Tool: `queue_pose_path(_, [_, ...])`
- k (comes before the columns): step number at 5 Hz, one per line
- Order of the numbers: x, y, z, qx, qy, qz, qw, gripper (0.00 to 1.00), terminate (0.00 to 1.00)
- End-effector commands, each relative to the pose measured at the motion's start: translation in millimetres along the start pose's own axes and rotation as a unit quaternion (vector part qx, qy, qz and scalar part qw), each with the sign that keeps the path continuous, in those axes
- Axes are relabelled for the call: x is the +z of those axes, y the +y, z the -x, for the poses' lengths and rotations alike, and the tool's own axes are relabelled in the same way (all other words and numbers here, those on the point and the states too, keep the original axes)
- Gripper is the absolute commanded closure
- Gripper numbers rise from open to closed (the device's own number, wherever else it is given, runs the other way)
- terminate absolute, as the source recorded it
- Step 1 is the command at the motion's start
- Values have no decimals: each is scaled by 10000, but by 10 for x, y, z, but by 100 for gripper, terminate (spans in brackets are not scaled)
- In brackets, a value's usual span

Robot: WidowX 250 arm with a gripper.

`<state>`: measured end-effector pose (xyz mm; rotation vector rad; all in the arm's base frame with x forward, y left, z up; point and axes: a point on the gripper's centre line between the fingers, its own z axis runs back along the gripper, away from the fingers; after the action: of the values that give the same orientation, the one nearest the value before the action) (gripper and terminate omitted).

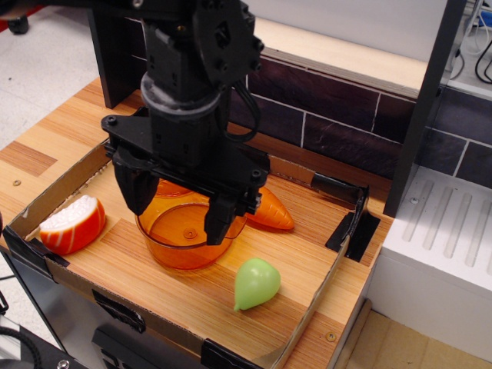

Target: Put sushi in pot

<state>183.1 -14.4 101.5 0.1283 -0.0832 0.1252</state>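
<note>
The sushi lies at the left end of the tray, close to the cardboard wall, rice side facing up and back, striped orange side toward you. It sits apart from the pot, with a strip of bare wood between them. The pot stands upright near the middle and looks empty.

Your gripper hangs right over the pot with its fingers spread apart and nothing between them, so you have yet to pick anything up. One finger hangs by the pot's left rim; the other reaches down in front of the pot's bowl.

Watch these points as you move left:
- If you travel low, a finger could catch the pot's rim and drag or tip it.
- The sushi is rounded, so an off-centre pinch may squirt it out toward the wall.
- The wall leaves little room on that side, and the outer finger could land on the cardboard instead of the wood.
- The carrot, just behind the pot on the right, and the green pear in front are similar toys; don't grab them by mistake.
</note>
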Motion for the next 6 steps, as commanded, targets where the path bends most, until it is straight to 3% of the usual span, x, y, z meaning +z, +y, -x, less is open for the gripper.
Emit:
queue_pose_path(1, [0, 0, 0, 0, 0, 0, 10000, 0, 0])
queue_pose_path(2, [150, 273, -28, -646, 382, 283, 9968, 0, 0])
queue_pose_path(3, [180, 579, -83, -1257, 673, 373, 9891, 0, 0])
queue_pose_path(4, [166, 897, -180, -1440, 706, 583, 9853, 0, 0])
queue_pose_path(5, [-6, 1188, -259, -1795, 614, 498, 9806, 0, 0])
queue_pose_path(6, [-245, 1319, -265, -2055, 388, 709, 9753, 0, 0])
